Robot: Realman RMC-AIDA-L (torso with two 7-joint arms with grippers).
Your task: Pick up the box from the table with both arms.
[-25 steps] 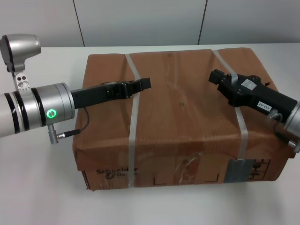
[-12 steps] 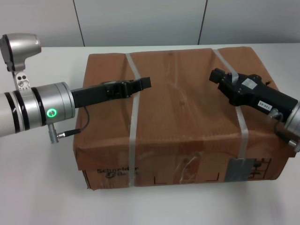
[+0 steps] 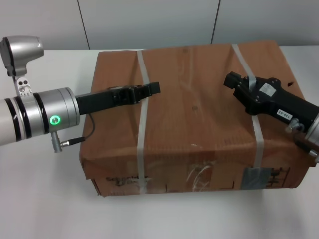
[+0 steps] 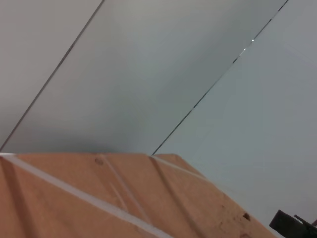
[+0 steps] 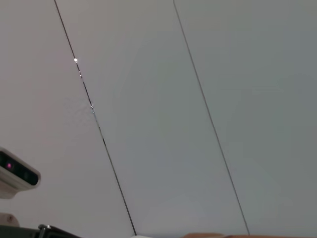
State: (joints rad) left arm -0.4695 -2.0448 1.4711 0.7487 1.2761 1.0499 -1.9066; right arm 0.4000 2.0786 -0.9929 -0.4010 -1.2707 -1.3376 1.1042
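The large brown cardboard box (image 3: 194, 114) with two pale grey straps sits in the middle of the white table (image 3: 40, 199). Its front face shows tape, a grey sticker (image 3: 256, 178) and black print. My left gripper (image 3: 154, 88) reaches in from the left and lies across the box's top near the left strap. My right gripper (image 3: 230, 79) reaches in from the right, over the right strap. The left wrist view shows the box top (image 4: 99, 198) and a corner of the right gripper (image 4: 292, 225). The right wrist view shows mostly wall.
A grey panelled wall (image 3: 149, 22) stands behind the table. White tabletop shows to the left of and in front of the box. A cable (image 3: 75, 141) hangs from my left wrist beside the box's left side.
The box's far edge has moved up in the picture and its front face looks shorter. The whole box has shifted slightly right. My right gripper moved with it; my left arm looks unmoved.
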